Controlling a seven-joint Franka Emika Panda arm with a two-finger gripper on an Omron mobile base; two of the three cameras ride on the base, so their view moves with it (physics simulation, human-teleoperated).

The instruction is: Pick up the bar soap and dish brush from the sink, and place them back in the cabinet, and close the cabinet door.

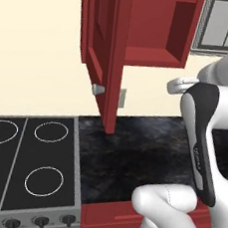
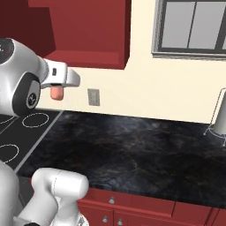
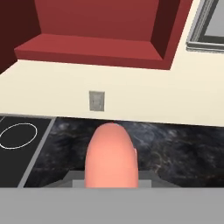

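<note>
My gripper [image 2: 56, 91] is shut on the bar soap [image 3: 111, 157], a salmon-pink block with rounded corners. In the right base view the bar soap [image 2: 56, 93] hangs under the hand, high above the black counter. The dark red cabinet [image 1: 155, 35] is just above and ahead, its red interior showing. The cabinet door [image 1: 101, 44] stands swung open to the left, with a small grey knob [image 1: 97, 89] at its lower edge. In the hand view the cabinet [image 3: 96, 48] lies above the soap. The sink and the dish brush are out of view.
A black marbled counter [image 2: 132, 150] runs below, with a cooktop [image 1: 25, 161] at its left. A grey wall outlet [image 3: 96, 101] sits under the cabinet. A window [image 2: 194, 26] is at the right, a grey stand [image 2: 219, 117] beneath it. Red drawers [image 2: 145, 207] front the counter.
</note>
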